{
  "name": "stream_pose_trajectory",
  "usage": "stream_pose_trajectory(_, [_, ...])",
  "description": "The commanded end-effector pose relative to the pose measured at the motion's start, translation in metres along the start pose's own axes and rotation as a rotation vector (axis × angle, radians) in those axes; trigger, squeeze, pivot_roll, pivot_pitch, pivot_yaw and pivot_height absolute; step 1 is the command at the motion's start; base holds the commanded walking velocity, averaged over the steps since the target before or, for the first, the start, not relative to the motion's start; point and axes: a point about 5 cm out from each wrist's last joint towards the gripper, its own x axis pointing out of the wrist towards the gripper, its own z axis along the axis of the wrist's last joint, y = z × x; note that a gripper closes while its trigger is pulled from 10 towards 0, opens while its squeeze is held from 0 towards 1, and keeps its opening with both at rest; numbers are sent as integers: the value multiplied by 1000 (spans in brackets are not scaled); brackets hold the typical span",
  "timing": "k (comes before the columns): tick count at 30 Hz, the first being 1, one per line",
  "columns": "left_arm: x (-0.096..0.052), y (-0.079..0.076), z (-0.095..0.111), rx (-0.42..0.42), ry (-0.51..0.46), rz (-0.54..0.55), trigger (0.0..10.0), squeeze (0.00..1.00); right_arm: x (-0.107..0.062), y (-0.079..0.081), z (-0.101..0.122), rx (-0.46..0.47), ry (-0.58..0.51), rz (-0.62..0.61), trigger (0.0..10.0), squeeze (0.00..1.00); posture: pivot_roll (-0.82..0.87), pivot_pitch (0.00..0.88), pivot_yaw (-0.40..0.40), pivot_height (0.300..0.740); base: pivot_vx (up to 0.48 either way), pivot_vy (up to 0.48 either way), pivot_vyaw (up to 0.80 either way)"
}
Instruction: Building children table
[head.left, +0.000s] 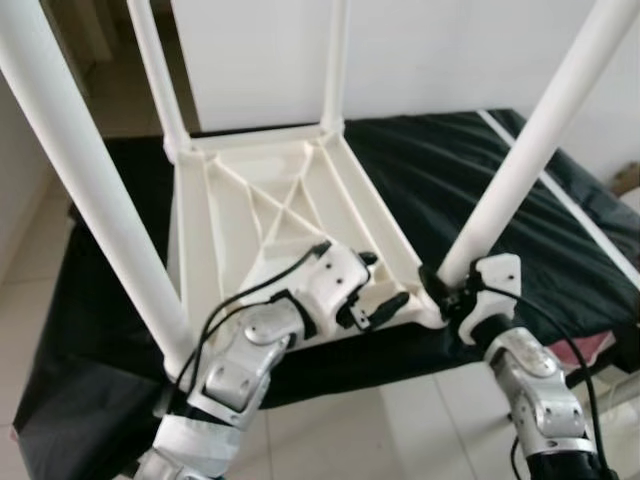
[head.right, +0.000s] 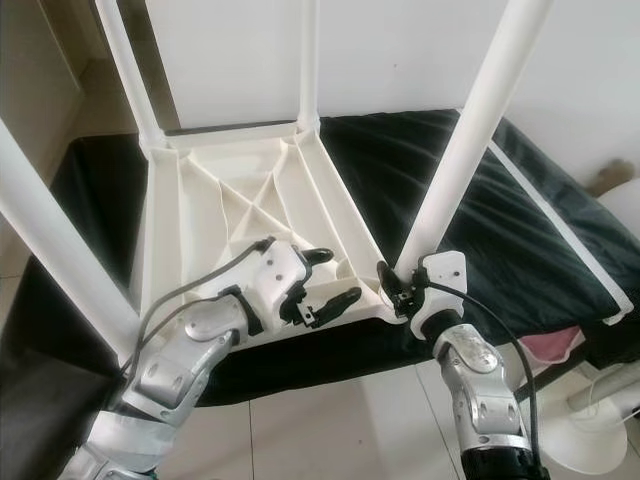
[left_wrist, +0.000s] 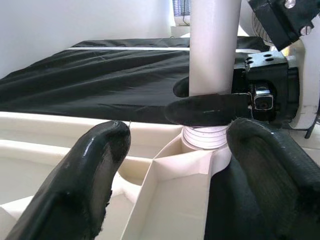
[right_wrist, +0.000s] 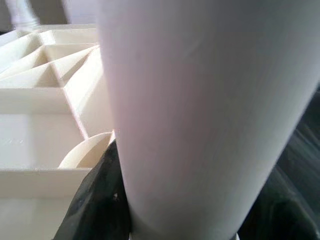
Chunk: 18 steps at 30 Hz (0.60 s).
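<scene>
1. Tabletop (head.left: 262, 215), cream plastic, lies upside down on a black cloth (head.left: 440, 180) that covers a low surface; its ribbed underside w/ crossed braces faces up.
2. Four white legs stand up from its corners: far-left leg (head.left: 155, 75), far-right leg (head.left: 336, 62), near-left leg (head.left: 85, 180), near-right leg (head.left: 535, 140). All rise past the top of the head views.
3. Right gripper (head.left: 447, 290) is at the near-right corner, clamped round the base of the near-right leg just above its socket; fingers closed on the leg. In the left wrist view one black finger (left_wrist: 207, 109) wraps across the leg right above the threaded collar. In the right wrist view the leg (right_wrist: 210, 110) is very close, w/ a dark finger (right_wrist: 97, 200) pressed to its side.
4. Left gripper (head.left: 385, 285) hangs over the near edge of the tabletop, just left of that corner; fingers spread apart, holding nothing. Its two black fingertips (left_wrist: 92, 165) frame the corner socket in the left wrist view, near the rim; can't tell if they touch it.
5. Both silver arms come up from the bottom of the head views, black cables looping along them.
6. Beyond: pale tile floor (head.left: 340, 440) below the cloth's near edge, white wall (head.left: 450, 50) behind, a pink item (head.right: 555, 345) at the cloth's near-right side.
</scene>
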Motion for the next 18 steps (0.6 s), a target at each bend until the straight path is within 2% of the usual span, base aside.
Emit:
stream_pose_trajectory(1, [1,-2,0,1,1,-28,10000,0,-8,2,-15,44,64,-132,10000,0,-56,23,-25,740,0,0,0])
stream_pose_trajectory(2, [1,-2,0,1,1,-28,10000,0,-8,2,-15,44,64,-132,10000,0,-56,23,-25,740,0,0,0])
stream_pose_trajectory(4, [2,-3,0,2,0,-31,10000,0,-10,9,-24,85,82,-265,10000,0,-54,19,-28,740,0,0,0])
stream_pose_trajectory(8, [2,-2,0,2,-1,-30,10000,0,-10,12,-27,100,91,-333,10000,0,-50,16,-31,740,0,0,0])
stream_pose_trajectory(10, [2,-2,1,3,-3,-28,10000,0,-9,20,-31,131,110,-408,10000,0,-48,15,-31,740,0,0,0])
stream_pose_trajectory(13, [1,-4,1,0,-5,-30,10000,0,-10,34,-30,157,106,-395,10000,0,-47,14,-30,740,0,0,0])
stream_pose_trajectory(18, [1,-3,0,1,-1,-30,10000,0,-11,35,-30,157,111,-402,10000,0,-44,14,-33,740,0,0,0])
